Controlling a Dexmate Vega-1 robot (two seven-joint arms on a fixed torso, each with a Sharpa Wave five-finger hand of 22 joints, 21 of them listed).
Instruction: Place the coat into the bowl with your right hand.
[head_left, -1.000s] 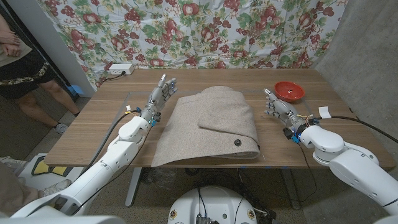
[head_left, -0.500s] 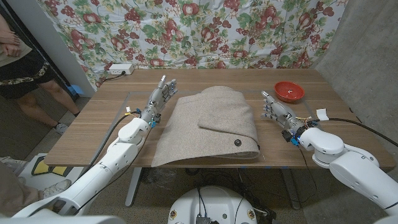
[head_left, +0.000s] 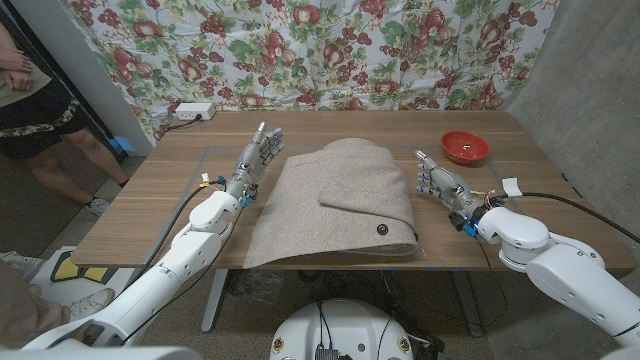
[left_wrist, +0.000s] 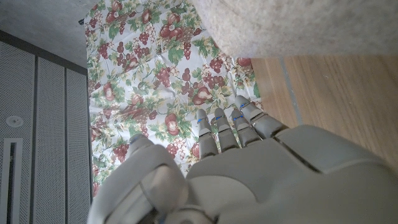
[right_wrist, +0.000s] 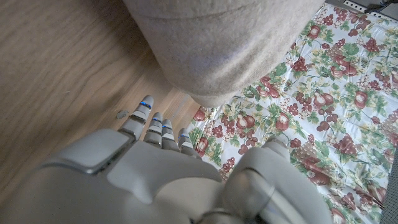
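While your right hand (head_left: 433, 179) stands just beside the coat's right edge, fingers apart and holding nothing, the reach is the step in hand; the next move calls for closing on that edge. Your left hand (head_left: 252, 160) waits released at the coat's other side. The coat (head_left: 335, 200) lies folded mid-table, beige and thick, its front hanging over the table's (head_left: 150, 200) near edge. The red bowl (head_left: 465, 147) sits near the far right corner and looks small for it.
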